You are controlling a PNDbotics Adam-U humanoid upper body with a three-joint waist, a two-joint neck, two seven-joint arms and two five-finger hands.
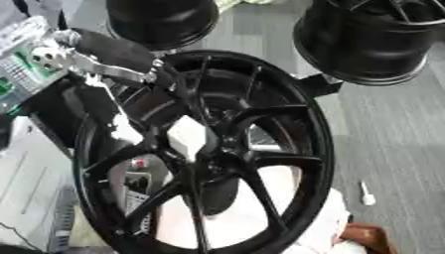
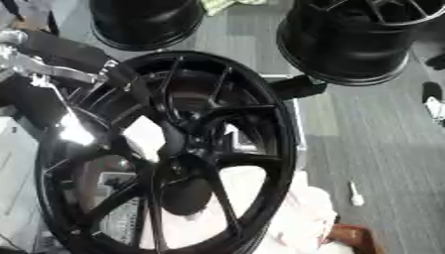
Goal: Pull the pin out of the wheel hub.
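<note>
Fingers of the left hand point(image 1: 178, 82) reach over the upper-left rim of the wheel, short of the hub point(image 1: 208, 149), dark against the dark spokes — whether they are curled or straight I cannot tell. Its arm comes in from the upper left, silver joints showing at the wrist.

At the hub's centre sits a pale, whitish block-like shape point(image 1: 188, 137); it may be the pin or its head, though its form is hard to make out, and the hand does not clearly touch it. The wheel fills the middle of both views, face toward the camera and tilted, which leaves the centre open to a reach from above — probably why the arm comes over the rim rather than through the spokes.

Two more black wheels point(image 1: 369, 39) lie beyond on the grey floor, partly cut off at the top edge. A small white stick-like object point(image 1: 367, 194) lies well apart to the right. Pale cloth-like material shows under the lower spokes. No right hand appears in either view.
</note>
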